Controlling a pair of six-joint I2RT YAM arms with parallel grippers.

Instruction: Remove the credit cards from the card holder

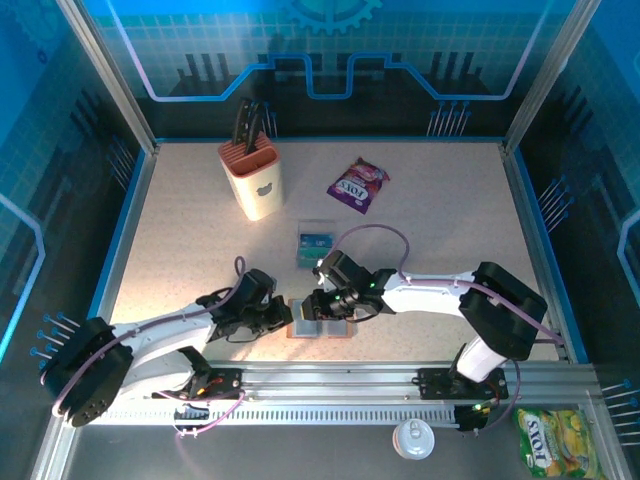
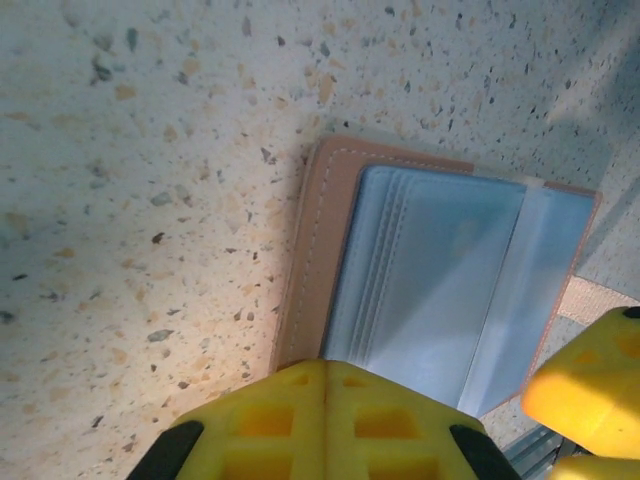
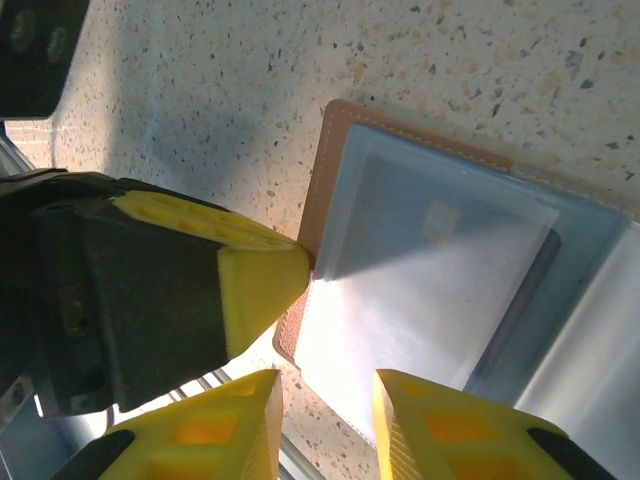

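The tan-brown card holder (image 1: 318, 328) lies open flat near the table's front edge, its grey-blue clear sleeves (image 2: 440, 270) facing up. A pale card with a faint chip mark (image 3: 440, 218) shows through the top sleeve. My left gripper (image 2: 325, 372) is shut, fingers together, and its tip rests on the card holder's (image 3: 325, 170) brown left edge. My right gripper (image 3: 328, 420) stands open over the holder's near corner, a finger on each side of the sleeve's corner. In the top view the left gripper (image 1: 288, 315) and right gripper (image 1: 335, 305) meet over the holder.
A clear tray (image 1: 315, 243) with teal-blue cards sits just behind the holder. A knife block (image 1: 252, 178) stands back left and a purple snack packet (image 1: 358, 185) lies beside it. The metal rail (image 1: 330, 385) runs close in front.
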